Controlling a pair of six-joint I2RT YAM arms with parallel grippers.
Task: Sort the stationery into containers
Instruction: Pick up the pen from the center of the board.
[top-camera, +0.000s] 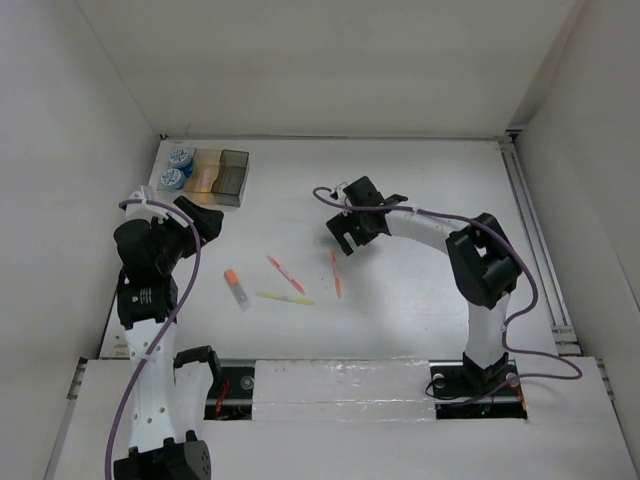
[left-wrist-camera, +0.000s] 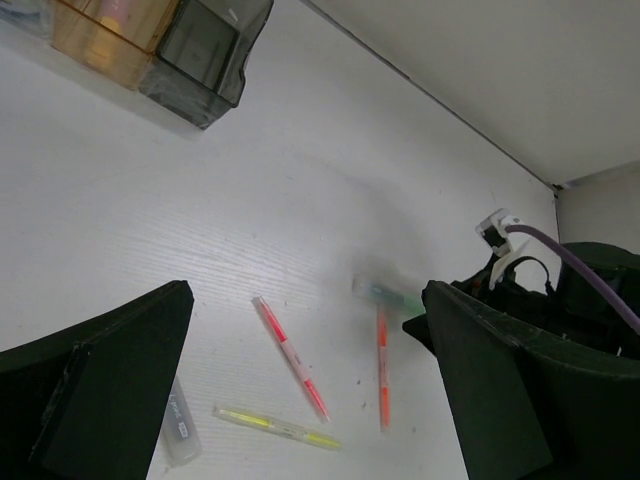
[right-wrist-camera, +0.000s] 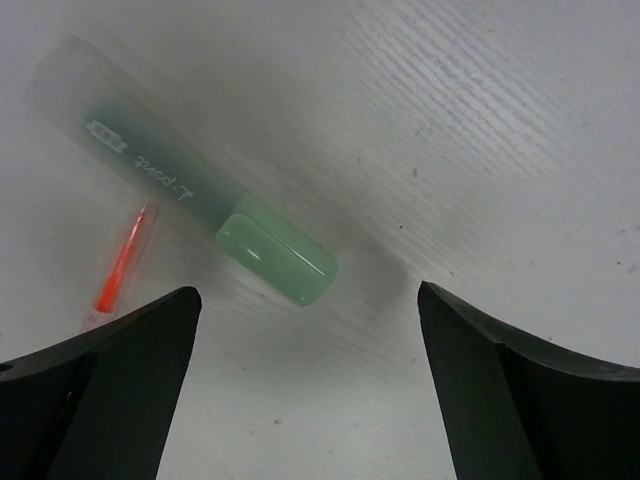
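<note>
Right wrist: right hand (right-wrist-camera: 308, 318) spread wide above green marker (right-wrist-camera: 200, 190).

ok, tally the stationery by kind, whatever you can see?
Thin pens: 3 (red-orange pen, yellow pen, orange pen)
Short markers: 2 (orange-capped marker, green-capped marker)
Blue-and-white rolls: 2
Total: 7
Contents of the amber bin are unclear, so not counted.

My white desk (top-camera: 420, 180) carries three joined bins (top-camera: 233, 175) at its far left corner. Mid-desk lie an orange-capped marker (top-camera: 237, 289), red pen (top-camera: 285, 273), yellow pen (top-camera: 284, 298), orange pen (top-camera: 336, 273) and a blurred green marker (right-wrist-camera: 210, 215).
</note>
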